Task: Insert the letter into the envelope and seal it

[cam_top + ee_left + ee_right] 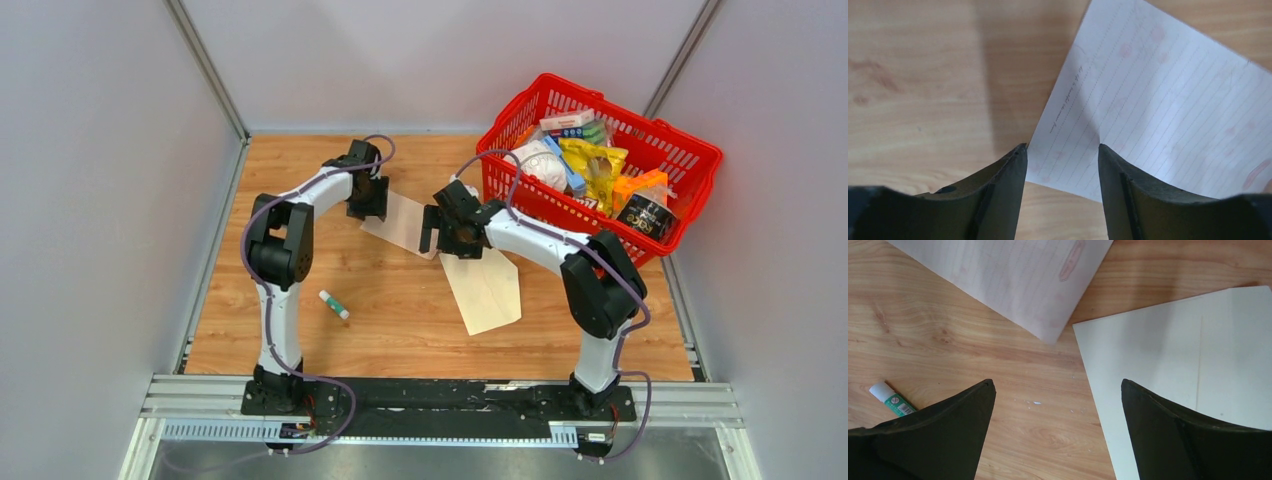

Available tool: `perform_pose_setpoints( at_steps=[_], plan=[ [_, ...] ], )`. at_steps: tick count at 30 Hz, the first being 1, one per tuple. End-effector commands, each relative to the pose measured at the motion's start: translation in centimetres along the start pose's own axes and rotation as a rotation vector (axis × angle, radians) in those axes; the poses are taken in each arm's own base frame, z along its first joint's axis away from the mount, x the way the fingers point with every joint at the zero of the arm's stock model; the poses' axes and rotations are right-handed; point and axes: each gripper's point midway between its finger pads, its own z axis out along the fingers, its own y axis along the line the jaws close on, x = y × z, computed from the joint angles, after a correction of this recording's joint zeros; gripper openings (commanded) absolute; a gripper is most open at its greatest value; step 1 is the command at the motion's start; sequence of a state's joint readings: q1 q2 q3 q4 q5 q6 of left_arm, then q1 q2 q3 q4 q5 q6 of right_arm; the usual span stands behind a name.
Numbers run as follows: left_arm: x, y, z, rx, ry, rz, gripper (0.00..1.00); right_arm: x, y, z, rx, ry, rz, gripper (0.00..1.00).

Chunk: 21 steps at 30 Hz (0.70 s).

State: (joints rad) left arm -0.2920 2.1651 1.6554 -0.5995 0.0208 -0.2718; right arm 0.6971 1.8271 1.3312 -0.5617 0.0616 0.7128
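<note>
The letter [405,222], a pinkish-beige lined sheet, lies flat on the wooden table between my two grippers. The pale cream envelope [487,290] lies flat just in front of it, under the right wrist. My left gripper [368,207] is open and low over the letter's left edge. In the left wrist view the letter [1158,105] has a corner between the open fingers of the left gripper [1061,149]. My right gripper [444,242] is open and empty. In its wrist view the gripper [1058,384] hovers over bare wood between the letter [1018,275] and the envelope [1188,365].
A small green-and-white glue stick [334,305] lies on the table left of the envelope; it also shows in the right wrist view [890,399]. A red shopping basket [690,150] full of groceries stands at the back right. Grey walls enclose the table.
</note>
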Motion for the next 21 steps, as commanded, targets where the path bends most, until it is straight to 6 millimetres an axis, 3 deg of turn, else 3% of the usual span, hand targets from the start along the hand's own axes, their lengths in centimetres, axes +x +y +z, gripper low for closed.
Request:
perform_pose_setpoints(
  at_steps=[1, 4, 8, 17, 21],
  plan=[
    [6.5, 0.0, -0.5, -0.071, 0.147, -0.075, 0.61, -1.2, 3.0, 0.6, -0.076, -0.021, 0.019, 0.98],
    [9.1, 0.1, -0.7, -0.087, 0.175, -0.109, 0.58, -0.6, 3.2, 1.5, -0.077, 0.000, 0.031, 0.97],
    [10.6, 0.8, -1.1, -0.108, 0.185, -0.132, 0.54, -0.8, 2.8, 2.3, -0.052, -0.007, 0.040, 0.96],
    [10.7, 1.1, -1.5, -0.123, 0.189, -0.123, 0.52, -3.8, 0.9, 2.6, -0.015, -0.086, 0.079, 0.92],
    [10.6, 1.2, -1.6, -0.131, 0.186, -0.119, 0.53, -4.3, 1.1, 3.2, -0.026, -0.087, 0.076, 0.88]
  ],
)
